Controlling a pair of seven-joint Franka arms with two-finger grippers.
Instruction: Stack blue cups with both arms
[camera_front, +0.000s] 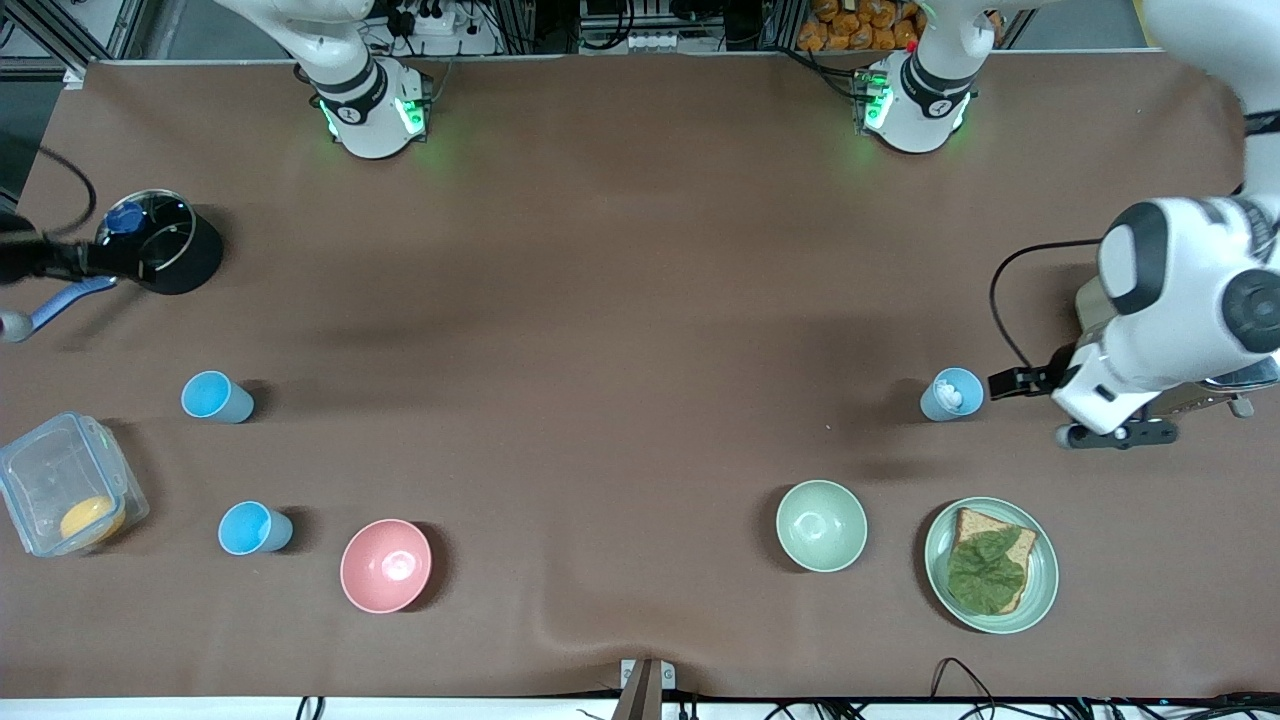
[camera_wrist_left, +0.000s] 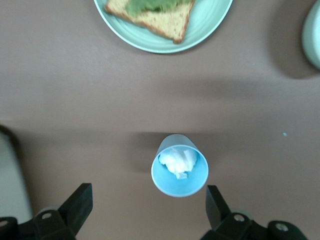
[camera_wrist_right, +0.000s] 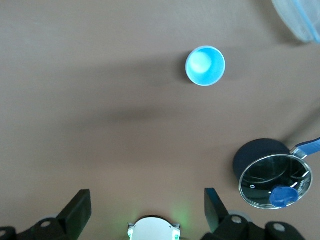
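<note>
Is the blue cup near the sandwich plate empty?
No, the left wrist view shows the blue cup with something white and crumpled inside, just ahead of the open left gripper.

Matt brown table cover (camera_front: 620, 300); smooth plastic blue cups (camera_front: 215, 397); glass-lidded pot (camera_front: 160, 242).

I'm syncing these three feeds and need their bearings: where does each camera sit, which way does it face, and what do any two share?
Front view: high across the table, facing both arm bases; shows the left end effector beside the pale cup.
Left wrist view: on the left wrist, looking down at that cup; its open fingers show.
Right wrist view: on the right wrist, looking down at a bright blue cup and lidded pot; the right end effector is open.
Shared: front and left wrist views both show the sandwich plate.
</note>
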